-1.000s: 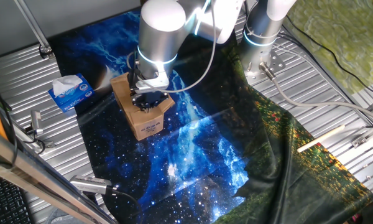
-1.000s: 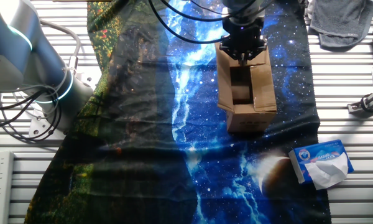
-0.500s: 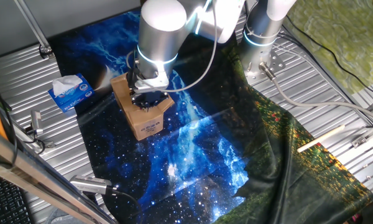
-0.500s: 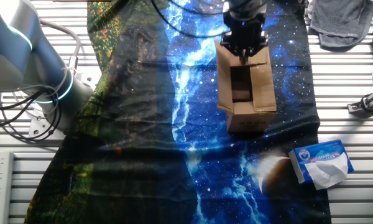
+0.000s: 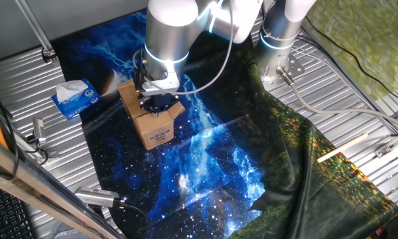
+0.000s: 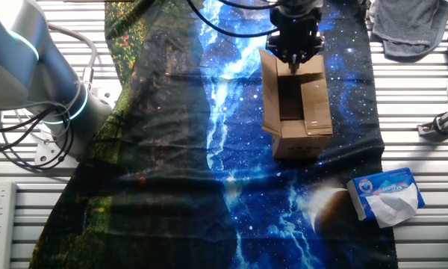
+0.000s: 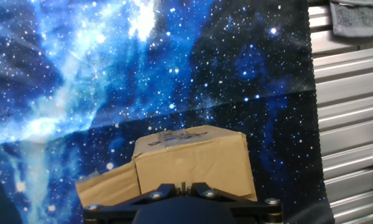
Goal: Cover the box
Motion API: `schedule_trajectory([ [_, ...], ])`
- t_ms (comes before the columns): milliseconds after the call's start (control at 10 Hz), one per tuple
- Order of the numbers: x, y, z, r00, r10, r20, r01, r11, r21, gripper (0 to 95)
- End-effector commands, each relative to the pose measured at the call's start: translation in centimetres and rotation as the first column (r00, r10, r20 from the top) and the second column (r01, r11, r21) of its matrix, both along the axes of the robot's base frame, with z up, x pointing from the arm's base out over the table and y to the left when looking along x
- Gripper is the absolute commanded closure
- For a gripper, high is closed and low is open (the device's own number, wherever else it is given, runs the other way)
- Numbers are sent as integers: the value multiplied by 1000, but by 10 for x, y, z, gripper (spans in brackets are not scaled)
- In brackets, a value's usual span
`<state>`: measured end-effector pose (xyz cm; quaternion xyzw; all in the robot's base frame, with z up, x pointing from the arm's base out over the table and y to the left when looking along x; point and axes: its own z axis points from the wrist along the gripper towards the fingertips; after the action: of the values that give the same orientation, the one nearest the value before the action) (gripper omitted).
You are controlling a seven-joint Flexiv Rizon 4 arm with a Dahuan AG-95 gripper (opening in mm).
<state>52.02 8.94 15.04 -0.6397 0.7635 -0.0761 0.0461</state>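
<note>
The box (image 6: 297, 112) stands on the starry cloth (image 6: 231, 179), near its edge, with its mouth open upward; in the other fixed view I can see down into the hollow, so the top is not yet covered. Its labelled side (image 5: 158, 137) faces the camera in one fixed view. One flap (image 7: 193, 158) at the far end lies folded down, and I judge I am at that end after pushing it over the opening.

My pincer (image 6: 294, 58) hangs right over that far rim, fingers pointing down at the flap's edge. From my hand view the cardboard fills the bottom of the picture just past my fingers. I cannot tell how wide the pincer is, nor whether it pinches the flap or only touches it.

A tissue box (image 6: 387, 196) lies well apart on the tabletop (image 6: 433, 172).
</note>
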Motion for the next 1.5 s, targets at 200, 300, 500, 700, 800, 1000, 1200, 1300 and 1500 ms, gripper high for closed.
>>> schedule_trajectory([
  [200, 4, 12, 1, 1000, -11, -1, 11, 1000, 0, 950],
  [300, 4, 13, 0, 1000, -13, -1, 13, 1000, -1, 950],
  [500, 9, 21, -5, 1000, -13, 4, 13, 1000, -6, 950],
  [700, 11, 23, -8, 1000, -13, 9, 13, 1000, -8, 950],
  [800, 11, 22, -9, 1000, -7, 13, 7, 1000, -10, 950],
  [1000, 11, 21, -11, 1000, -1, 19, 1, 1000, -10, 950],
  [1200, 12, 19, -16, 1000, 11, 29, -10, 1000, -8, 950],
  [1300, 12, 19, -17, 999, 11, 31, -11, 1000, -9, 950],
  [1500, 12, 18, -18, 999, 12, 35, -12, 1000, -11, 950],
])
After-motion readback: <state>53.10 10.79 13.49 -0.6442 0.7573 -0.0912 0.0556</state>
